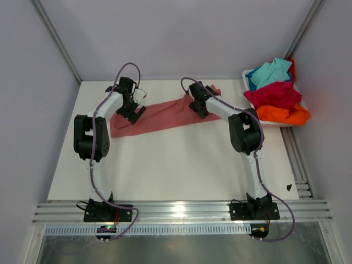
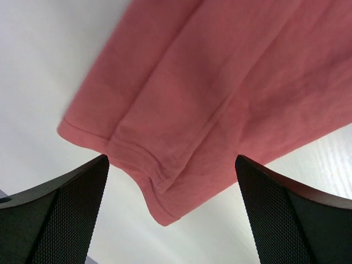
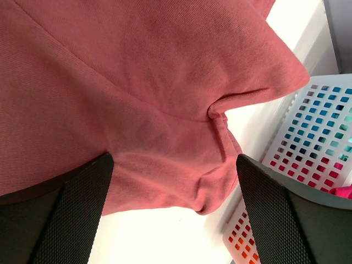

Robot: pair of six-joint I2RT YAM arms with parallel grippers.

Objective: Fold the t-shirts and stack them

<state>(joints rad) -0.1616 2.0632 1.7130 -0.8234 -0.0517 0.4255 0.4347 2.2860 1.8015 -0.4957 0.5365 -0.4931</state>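
A salmon-pink t-shirt (image 1: pixel 159 116) lies folded into a long band across the far half of the table. My left gripper (image 1: pixel 136 113) hovers open over its left end. In the left wrist view a hemmed corner of the pink shirt (image 2: pixel 165 190) sits between the wide-apart fingers of the left gripper (image 2: pixel 171 162), untouched. My right gripper (image 1: pixel 199 108) is open above the band's right end, and bunched pink cloth (image 3: pixel 165 165) lies under the right gripper (image 3: pixel 175 165). Turquoise (image 1: pixel 272 71), crimson (image 1: pixel 272 94) and orange (image 1: pixel 283 114) t-shirts are piled in the tub.
A white perforated plastic tub (image 1: pixel 247 73) stands at the table's far right, close to the right gripper; the tub's wall (image 3: pixel 308 132) shows in the right wrist view. Grey walls enclose the table on three sides. A metal rail (image 1: pixel 181 212) runs along the near edge.
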